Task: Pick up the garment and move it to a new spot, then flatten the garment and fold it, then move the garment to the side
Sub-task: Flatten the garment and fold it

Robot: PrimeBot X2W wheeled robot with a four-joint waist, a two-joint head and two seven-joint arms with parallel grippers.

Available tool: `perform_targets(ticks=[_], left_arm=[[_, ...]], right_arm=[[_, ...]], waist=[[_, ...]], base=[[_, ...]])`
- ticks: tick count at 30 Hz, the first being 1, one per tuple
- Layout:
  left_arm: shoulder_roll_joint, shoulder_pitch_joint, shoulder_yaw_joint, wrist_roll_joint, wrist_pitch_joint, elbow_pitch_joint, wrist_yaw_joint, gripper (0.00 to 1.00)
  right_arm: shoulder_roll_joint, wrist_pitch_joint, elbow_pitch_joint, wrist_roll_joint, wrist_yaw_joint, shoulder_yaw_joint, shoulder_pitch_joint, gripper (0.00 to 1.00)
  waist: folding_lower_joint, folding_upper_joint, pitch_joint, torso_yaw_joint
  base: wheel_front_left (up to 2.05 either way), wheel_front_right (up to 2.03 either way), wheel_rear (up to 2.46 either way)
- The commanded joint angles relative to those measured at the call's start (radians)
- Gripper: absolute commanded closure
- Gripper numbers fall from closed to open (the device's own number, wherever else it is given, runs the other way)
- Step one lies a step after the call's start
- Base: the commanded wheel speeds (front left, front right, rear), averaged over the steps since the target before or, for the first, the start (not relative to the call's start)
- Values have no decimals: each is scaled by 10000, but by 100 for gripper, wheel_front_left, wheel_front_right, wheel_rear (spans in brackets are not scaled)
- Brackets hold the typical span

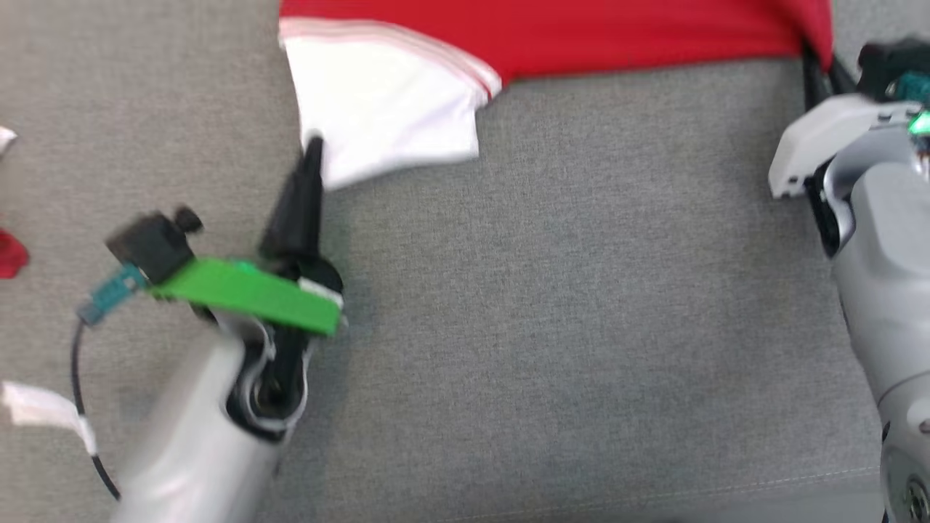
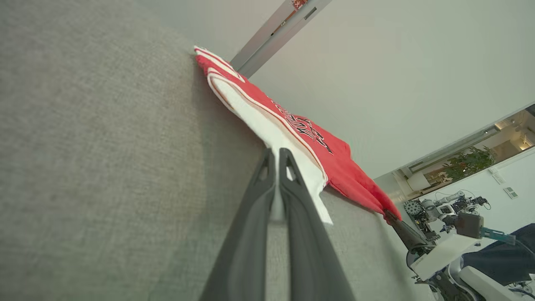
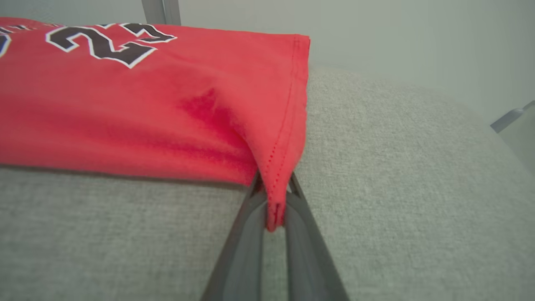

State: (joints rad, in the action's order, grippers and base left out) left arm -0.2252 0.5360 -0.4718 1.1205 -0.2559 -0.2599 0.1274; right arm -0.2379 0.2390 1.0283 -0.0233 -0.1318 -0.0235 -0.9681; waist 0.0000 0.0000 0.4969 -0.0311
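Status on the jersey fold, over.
Left gripper shut on jersey, white sleeve. Right gripper shut on red hem corner. Jersey on grey cushion. Nothing in the way.

The garment runs off the head view's top edge, the left gripper is blurred, and the hem covers the right gripper's end.

Left gripper is reaching the jersey's white sleeve edge, fingers pressing together and pinching white fabric. Right gripper is clamping the jersey's red hem corner, its pale forearm angling away from that corner.
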Motion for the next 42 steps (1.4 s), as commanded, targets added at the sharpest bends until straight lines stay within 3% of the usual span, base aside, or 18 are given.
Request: perform_targets(ticks=[1,10,14,22,28,38,42], left_arm=[[-123,-601,-125,304,84,70,35,100],[-610,-2780,-982,1097,520,365,34,100],[-865,-3452,-1137,1294,763,530,-12,100],[-1343,-4364,-999,1260,619,971,-520,100],[-1536,-4643,-1189,1062,776,1282,-776,100],[-1534,-4787,-1250,982,732,1545,-911,100],[-1438,-4431,-1205,854,618,1581,-863,100]], right_arm=[[-78,-144,217,147,21,13,386,100],[-259,-866,837,664,23,-227,1935,100],[-280,-1066,645,768,23,-385,2629,100],[113,-2046,-488,1089,29,-783,4426,100],[536,-3543,-2461,1089,29,-1424,6172,100],[1690,-6532,-8246,889,23,-2116,9059,100],[1803,-6983,-9641,844,23,-2228,9467,100]], waist=[[0,0,-1376,306],[0,0,-2876,787],[0,0,-3292,890],[0,0,-3674,877],[0,0,-3653,721],[0,0,-3435,469],[0,0,-3337,394]], base=[[0,0,0],[0,0,0],[0,0,0],[0,0,0],[0,0,0],[0,0,0],[0,0,0]])
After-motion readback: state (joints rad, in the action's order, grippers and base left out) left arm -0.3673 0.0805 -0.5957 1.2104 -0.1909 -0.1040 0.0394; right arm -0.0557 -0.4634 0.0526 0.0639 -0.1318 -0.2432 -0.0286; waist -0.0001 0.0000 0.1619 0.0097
